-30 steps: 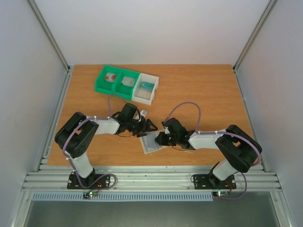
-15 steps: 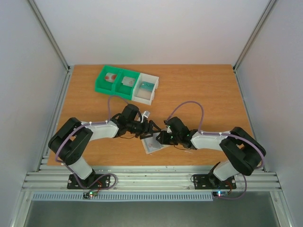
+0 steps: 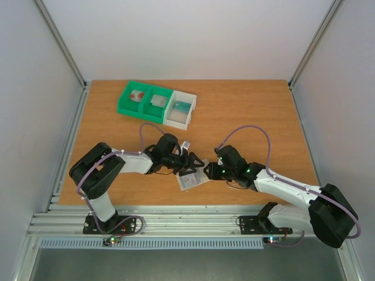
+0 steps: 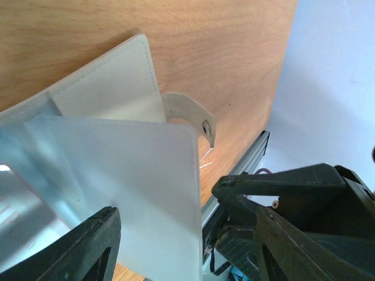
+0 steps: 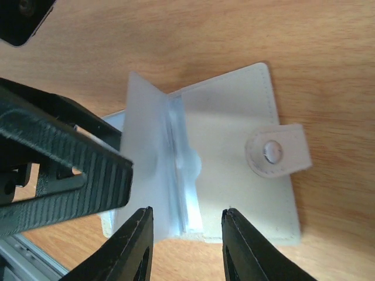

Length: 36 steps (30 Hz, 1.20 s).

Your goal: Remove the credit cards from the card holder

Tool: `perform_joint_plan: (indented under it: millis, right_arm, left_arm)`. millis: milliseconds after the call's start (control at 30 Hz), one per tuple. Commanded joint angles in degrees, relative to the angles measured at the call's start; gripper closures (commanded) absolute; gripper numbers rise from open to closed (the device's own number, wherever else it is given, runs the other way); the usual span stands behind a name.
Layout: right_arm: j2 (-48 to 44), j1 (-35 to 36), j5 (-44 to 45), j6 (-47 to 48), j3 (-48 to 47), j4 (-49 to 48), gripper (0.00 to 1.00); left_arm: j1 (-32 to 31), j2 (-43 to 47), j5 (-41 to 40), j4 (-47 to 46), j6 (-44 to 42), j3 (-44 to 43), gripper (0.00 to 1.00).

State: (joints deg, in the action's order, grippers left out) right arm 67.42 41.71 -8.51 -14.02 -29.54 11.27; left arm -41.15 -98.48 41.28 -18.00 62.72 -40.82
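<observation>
The card holder (image 3: 192, 179) lies open on the table between the two arms, pale and translucent, with a white snap tab (image 5: 275, 153). A faint red mark of a credit card (image 3: 188, 181) shows through it in the top view; the dark red card is hidden. My left gripper (image 3: 194, 161) is open at the holder's far edge, and a raised translucent leaf (image 4: 135, 193) stands between its fingers (image 4: 88, 246). My right gripper (image 3: 210, 171) is open at the holder's right edge, just above its middle fold (image 5: 181, 170). The wrist views show no card clearly.
A green-and-white compartment tray (image 3: 124, 104) with small items in it stands at the back left. The left gripper's ribbed black finger (image 5: 64, 170) sits close to the right gripper. The table's front edge and metal rail (image 3: 187, 219) lie just in front of the holder.
The left gripper has moved right, up to the holder. The right arm has stretched out low to the right, its gripper shifting slightly right. The holder has slid a little to the right.
</observation>
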Motion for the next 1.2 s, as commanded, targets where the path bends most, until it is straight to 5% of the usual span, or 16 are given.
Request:
perform_joint_plan:
  millis: [0,567,967,1167]
  right_arm:
    - [-3.6,-0.2,3.7,1.6,-1.9,8.6,0.65]
    - [-3.3,-0.1,0.5,1.8,-1.8,5.5,0.66]
    - [2.8,-0.2,-5.9,0.0,-3.7,1.2,0.67]
    - [8.9,-0.2,-8.7,-1.1,-5.2,-1.7,0.68]
  left_arm:
    - [-1.5,-3.0,-0.7,-7.9,3.3,-2.6,0.38]
    - [-0.3,3.6,-7.5,-2.8,1.7,1.2,0.37]
    - [3.0,17.9,-18.1,20.7,-7.6,5.3,0.41]
    - [3.3,18.8,-19.0,18.6,-7.3,10.0,0.43]
